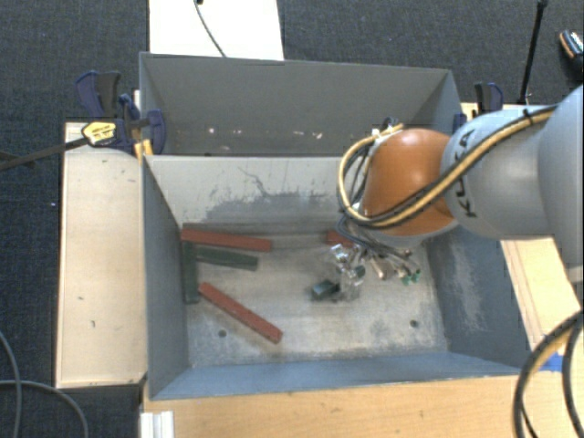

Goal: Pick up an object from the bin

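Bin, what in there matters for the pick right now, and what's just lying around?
In play:
gripper, right of middle
small dark green piece, close beside it

Lying about:
upper red-brown bar
short dark green bar
dark green bar by the left wall
slanted red-brown bar
reddish piece behind the gripper, partly hidden

Small dark green piece [322, 290], flat on bin [392, 328] floor, right of centre.

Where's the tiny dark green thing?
The tiny dark green thing lies on the bin floor near the middle, just view-left of the claw, right of the slanted red stick.
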You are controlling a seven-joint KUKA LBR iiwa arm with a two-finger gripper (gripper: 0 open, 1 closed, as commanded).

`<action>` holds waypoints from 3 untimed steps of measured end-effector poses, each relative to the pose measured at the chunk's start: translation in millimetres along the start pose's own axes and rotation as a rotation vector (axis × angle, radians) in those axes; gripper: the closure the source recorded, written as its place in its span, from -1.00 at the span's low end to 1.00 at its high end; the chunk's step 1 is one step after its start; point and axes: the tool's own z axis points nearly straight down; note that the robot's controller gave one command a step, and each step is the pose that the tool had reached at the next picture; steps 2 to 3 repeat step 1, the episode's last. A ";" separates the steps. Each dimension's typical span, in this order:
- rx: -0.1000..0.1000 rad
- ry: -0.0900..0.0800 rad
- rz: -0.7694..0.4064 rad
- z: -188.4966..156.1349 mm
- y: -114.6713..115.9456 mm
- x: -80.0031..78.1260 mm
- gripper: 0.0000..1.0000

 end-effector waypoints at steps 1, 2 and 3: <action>0.003 -0.005 -0.008 -154.6 15.8 -1.4 1.00; 0.003 -0.005 -0.008 -154.6 15.8 -1.4 1.00; 0.003 -0.005 -0.008 -154.6 15.8 -1.4 1.00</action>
